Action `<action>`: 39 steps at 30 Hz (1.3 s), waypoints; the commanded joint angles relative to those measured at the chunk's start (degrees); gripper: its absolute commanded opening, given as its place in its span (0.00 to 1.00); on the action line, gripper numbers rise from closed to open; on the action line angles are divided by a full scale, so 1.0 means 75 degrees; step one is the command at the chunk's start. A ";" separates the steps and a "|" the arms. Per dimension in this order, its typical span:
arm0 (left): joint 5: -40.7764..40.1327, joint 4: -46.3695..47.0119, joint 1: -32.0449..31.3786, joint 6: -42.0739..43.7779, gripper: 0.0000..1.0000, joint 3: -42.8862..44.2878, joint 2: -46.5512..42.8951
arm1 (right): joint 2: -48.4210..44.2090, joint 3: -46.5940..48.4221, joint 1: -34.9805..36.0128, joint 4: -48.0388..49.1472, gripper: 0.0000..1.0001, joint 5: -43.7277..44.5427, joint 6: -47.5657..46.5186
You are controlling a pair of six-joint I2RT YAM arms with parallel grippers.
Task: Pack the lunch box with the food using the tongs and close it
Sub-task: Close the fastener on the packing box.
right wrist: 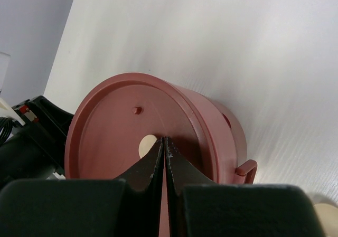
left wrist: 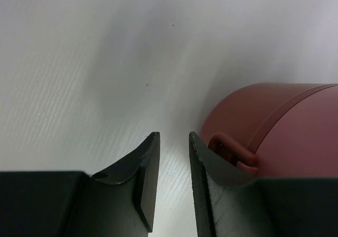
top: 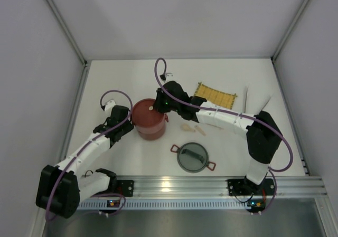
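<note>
The dark-red lunch box (top: pixel 149 122) stands left of the table's middle with its top open. My right gripper (right wrist: pixel 163 141) is shut, and its tips sit over the open box beside a small cream round piece (right wrist: pixel 146 145). My left gripper (left wrist: pixel 174 142) is low at the box's left side and open by a narrow gap with only bare table between its fingers. Its right finger is next to the box's small side handle (left wrist: pixel 232 150). Thin pale tongs (top: pixel 246 97) lie at the back right, partly behind my right forearm. The cream food is in view, in the box and on the table.
A grey domed lid (top: pixel 193 158) with red handles lies in front of the box, near the arm rail. Two cream spoon-shaped pieces (top: pixel 193 128) lie under my right forearm. A yellow woven mat (top: pixel 214 95) is at the back right. White walls enclose the table.
</note>
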 commanded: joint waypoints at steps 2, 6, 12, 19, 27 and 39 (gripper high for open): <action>0.0110 0.0533 -0.0033 -0.0053 0.35 0.0095 -0.0045 | 0.0627 -0.0188 0.0036 -0.1423 0.02 0.0249 -0.0201; -0.0301 0.0088 -0.0033 -0.0170 0.37 0.0306 -0.0092 | 0.0627 -0.0176 0.0024 -0.1424 0.02 0.0261 -0.0201; -0.0945 -0.0662 -0.0021 -0.0416 0.41 0.0622 -0.0420 | 0.0627 -0.0176 0.0024 -0.1424 0.02 0.0261 -0.0201; -0.1438 -0.0991 -0.0033 -0.0463 0.47 0.1020 -0.0830 | 0.0615 -0.0165 0.0012 -0.1424 0.02 0.0273 -0.0190; -0.1720 -0.1273 -0.0033 -0.0358 0.48 0.1642 -0.0983 | 0.0592 -0.0118 0.0024 -0.1482 0.02 0.0343 -0.0201; -0.1240 -0.1132 -0.0033 0.0146 0.49 0.2263 -0.1089 | 0.0311 -0.0094 0.0001 -0.1810 0.03 0.0764 -0.0201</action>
